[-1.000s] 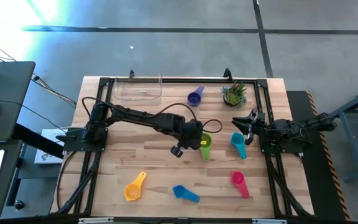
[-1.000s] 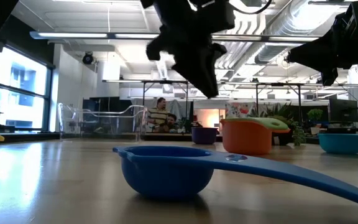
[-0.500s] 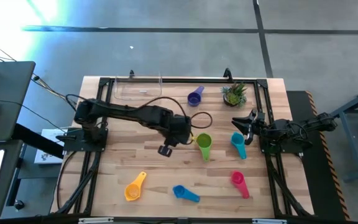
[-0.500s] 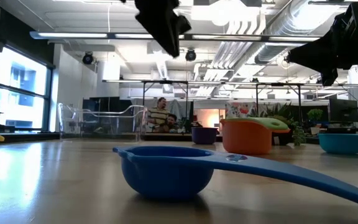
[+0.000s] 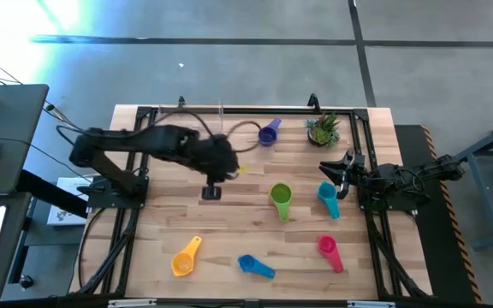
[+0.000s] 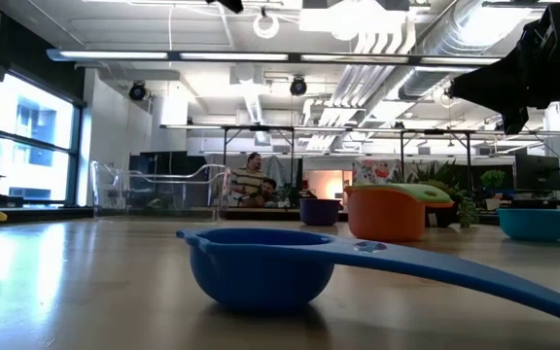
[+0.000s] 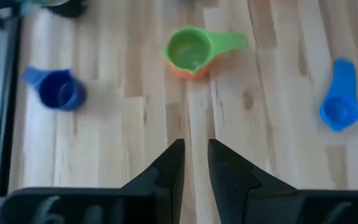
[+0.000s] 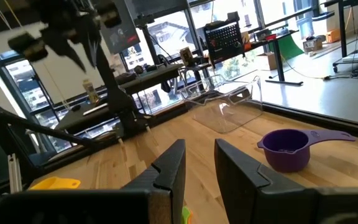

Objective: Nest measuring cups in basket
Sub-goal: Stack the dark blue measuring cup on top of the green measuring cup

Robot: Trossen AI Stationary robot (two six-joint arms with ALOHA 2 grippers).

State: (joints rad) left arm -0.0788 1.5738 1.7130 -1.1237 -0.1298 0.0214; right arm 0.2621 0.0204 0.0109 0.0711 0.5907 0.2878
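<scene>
Measuring cups of coloured plastic lie scattered about the wooden surface [image 5: 229,222], none inside the clear rectangular plastic basket [image 5: 190,122] at its far edge. Nearest the basket sits the purple cup [image 5: 269,133]; farther off, the green cup [image 5: 281,198] rests nested in an orange one, with the teal cup [image 5: 328,198] just beside it. Pink [image 5: 329,250], blue [image 5: 253,266] and yellow [image 5: 185,257] cups lie farthest away. Left pincer [image 5: 211,192] hangs near the basket, fingers almost closed, holding nothing. Right pincer [image 5: 342,166] waits slightly open and empty, far across from the basket.
</scene>
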